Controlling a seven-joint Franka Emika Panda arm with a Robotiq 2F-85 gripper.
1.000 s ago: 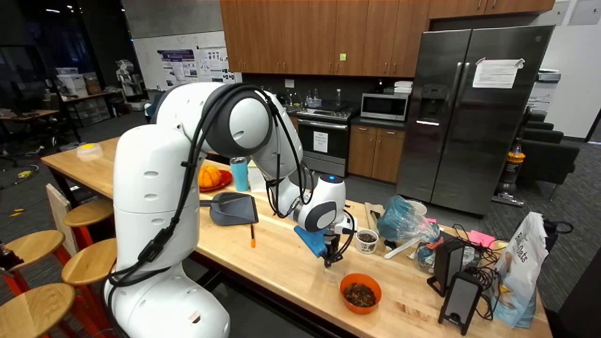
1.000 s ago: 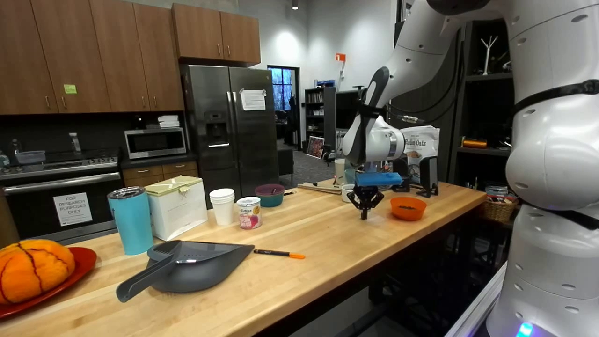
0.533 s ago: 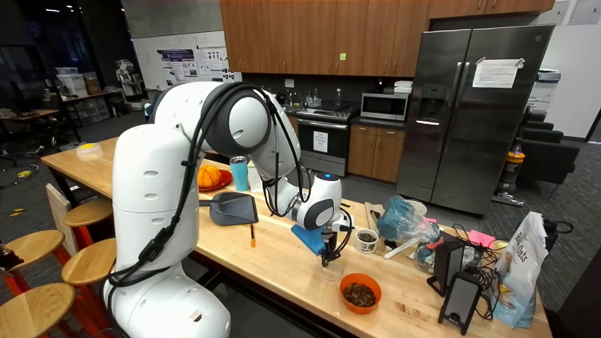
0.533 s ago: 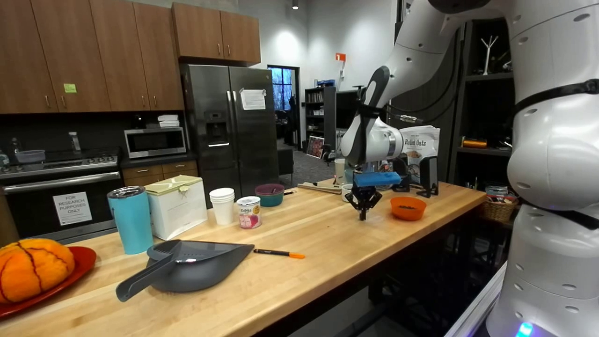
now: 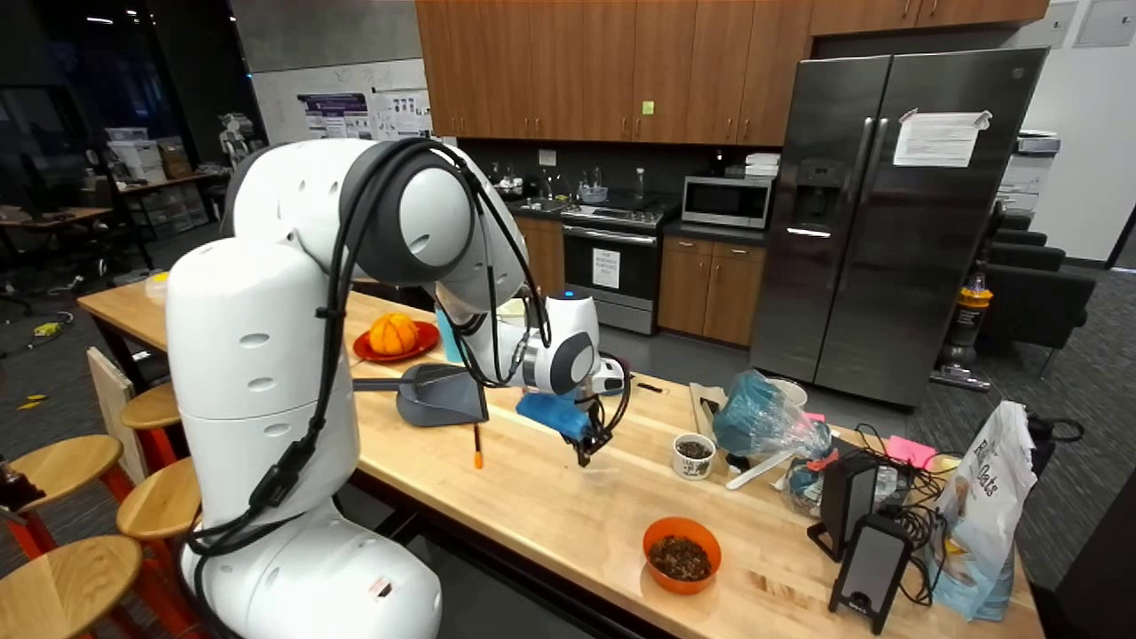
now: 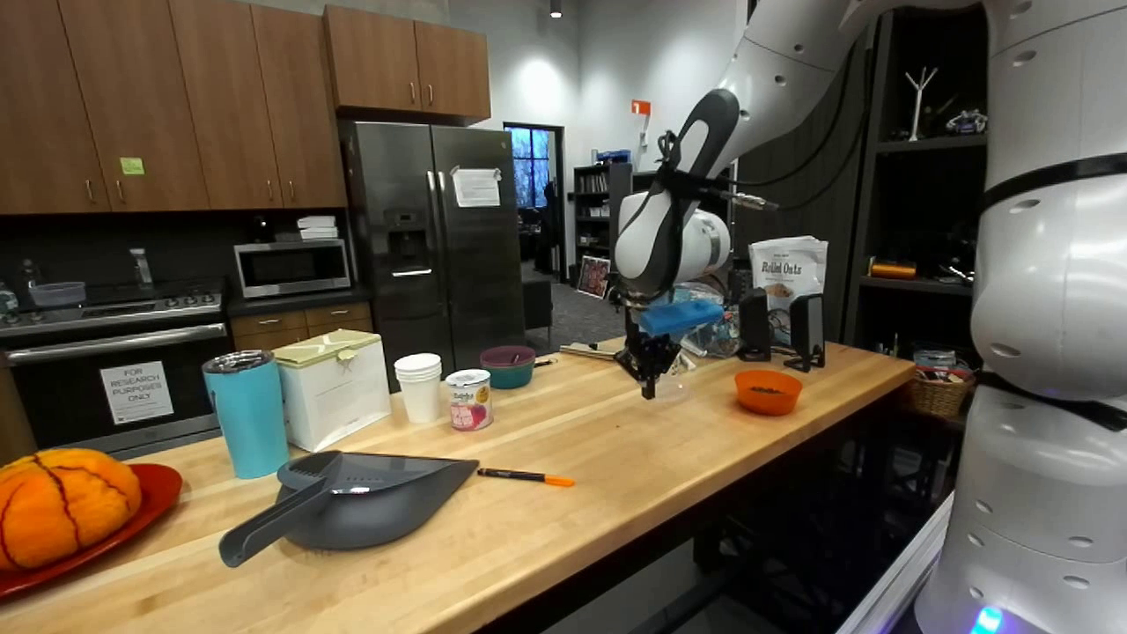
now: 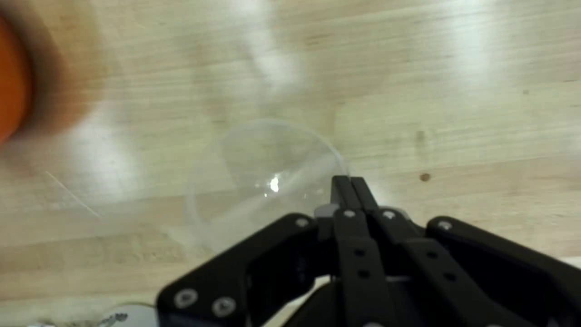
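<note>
Gripper (image 7: 350, 178), black jointed linkage with bare screw heads: slender squared fingers (image 7: 342, 193) drawn narrow, the rim of a clear bowl (image 7: 268, 179) pinched at their tips. Bowl is round, thin-walled, colourless; wood grain reads straight through it, one bright glint inside. Glass or plastic cannot be told. In both exterior views it barely shows, a faint sheen by the fingertips over the bench; whether its base touches the wood cannot be made out.

Bench: butcher-block table top (image 6: 563, 528), pale planks, streaky grain, a small dark knot in the wrist view. Blue block (image 6: 680, 317), smooth and roughly rectangular, sits just above the fingers.

Near the clear bowl: orange bowl (image 6: 768, 403), smooth-walled, with dark brown flaky matter (image 5: 679, 557); the wrist view catches only its curved edge. Also near, a white printed tub (image 5: 692, 469), tapered, holding dark granular matter (image 5: 693, 449). Beyond that, a crinkled translucent blue plastic bag (image 5: 754, 413).

Well apart: grey dustpan (image 6: 379, 511); marker (image 6: 515, 476), black barrel, orange end, by its lip; turquoise tumbler (image 6: 246, 418), tapering cylinder; ribbed orange pumpkin (image 6: 66, 502) on a red plate (image 6: 163, 493).
</note>
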